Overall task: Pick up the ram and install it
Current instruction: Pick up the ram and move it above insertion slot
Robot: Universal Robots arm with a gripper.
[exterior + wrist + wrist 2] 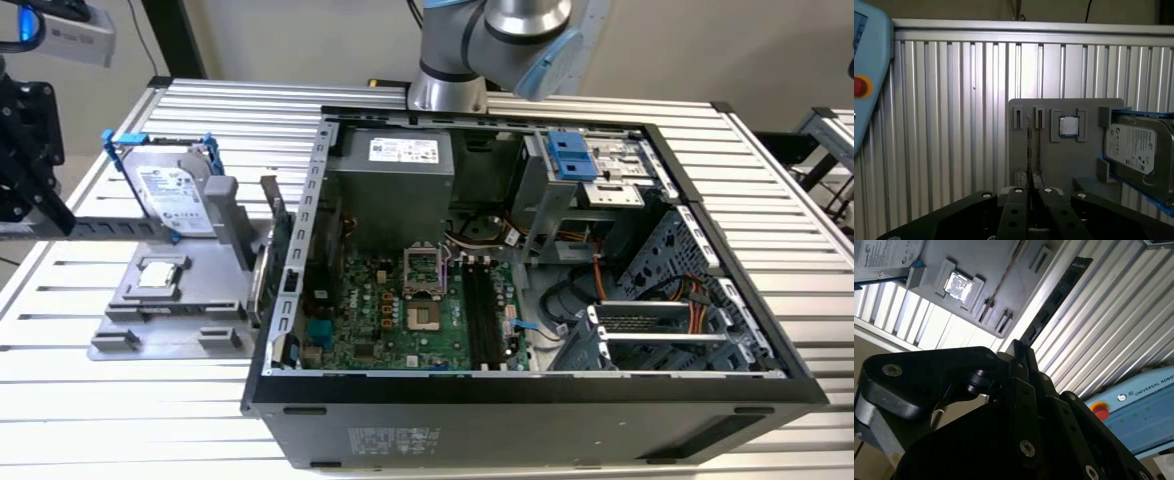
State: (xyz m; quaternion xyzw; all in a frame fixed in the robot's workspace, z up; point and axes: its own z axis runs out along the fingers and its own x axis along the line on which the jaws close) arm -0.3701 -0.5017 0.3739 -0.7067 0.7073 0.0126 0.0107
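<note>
Ribbed aluminium table (134,420) is carrying a grey tray (1054,160) and an open case (534,390); the gripper (1018,347) is clamping tight on the ram (1054,300) (edge-on in the first wrist view), near the tray.

The exterior view stands high off the bench (774,170) and looks steeply down into the open computer case (534,385) at mid-frame. The grey holder (174,325) (1054,160) (984,265) and hard drive (174,190) (1139,150) (884,252) lie at the left of the frame. Both wrist views sit close behind the fingers (1016,212) (1021,390) and face out along them to that same holder and drive. The first wrist view meets them squarely; the second wrist view slants along the pinched ram (1054,300). All three views share the holder, drive and slatted bench.
</note>
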